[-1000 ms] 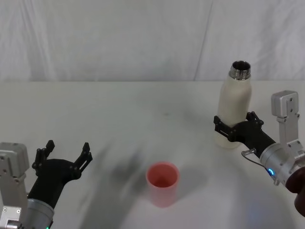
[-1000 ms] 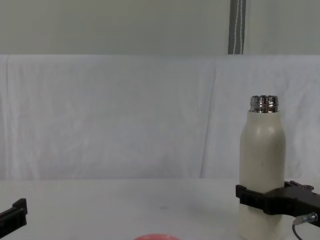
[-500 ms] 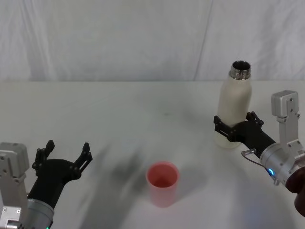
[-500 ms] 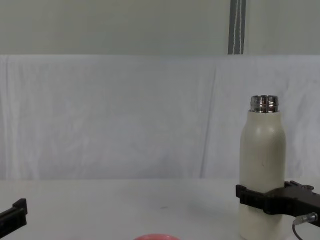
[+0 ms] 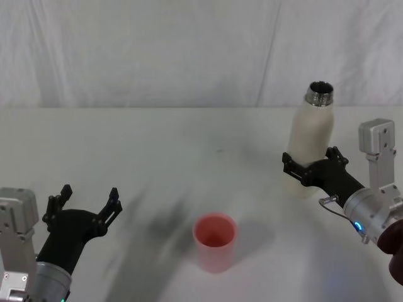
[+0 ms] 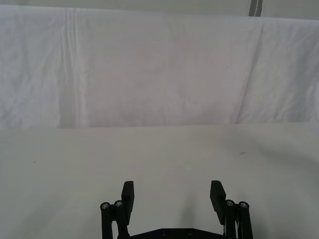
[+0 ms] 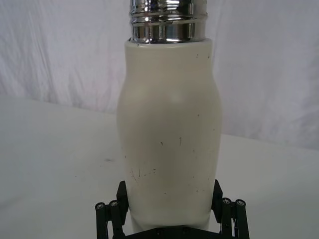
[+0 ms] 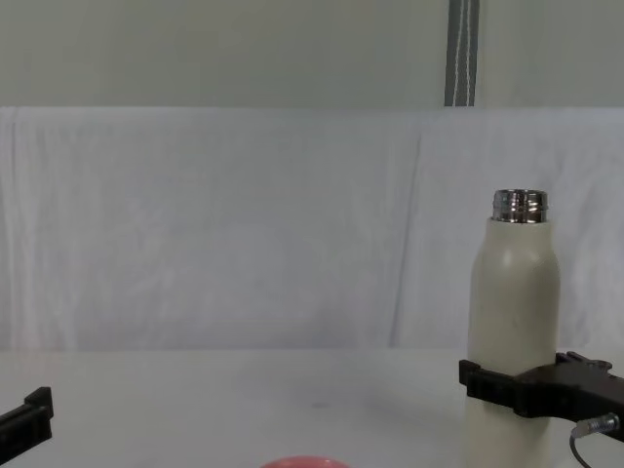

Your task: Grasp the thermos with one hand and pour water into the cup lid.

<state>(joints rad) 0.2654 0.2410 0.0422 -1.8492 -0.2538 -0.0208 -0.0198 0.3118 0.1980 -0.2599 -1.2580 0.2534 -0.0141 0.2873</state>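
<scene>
The cream-white thermos (image 5: 310,141) stands upright at the right of the table, its steel neck open at the top. My right gripper (image 5: 308,165) is open around its lower body, one jaw on each side; the right wrist view shows the thermos (image 7: 169,129) between the fingers (image 7: 169,199). In the chest view the thermos (image 8: 512,312) rises above the black jaws. The pink cup lid (image 5: 215,242) stands open-side up near the table's front middle, apart from the thermos; its rim (image 8: 297,462) just shows in the chest view. My left gripper (image 5: 88,198) rests open at the front left, holding nothing.
The white table (image 5: 157,145) runs back to a white cloth backdrop (image 5: 157,50). The left wrist view shows the open left gripper (image 6: 172,191) over bare tabletop. Free room lies between the cup lid and both grippers.
The thermos has shifted slightly between the right gripper's open jaws, its neck a little further right. The left arm and the cup lid have not moved.
</scene>
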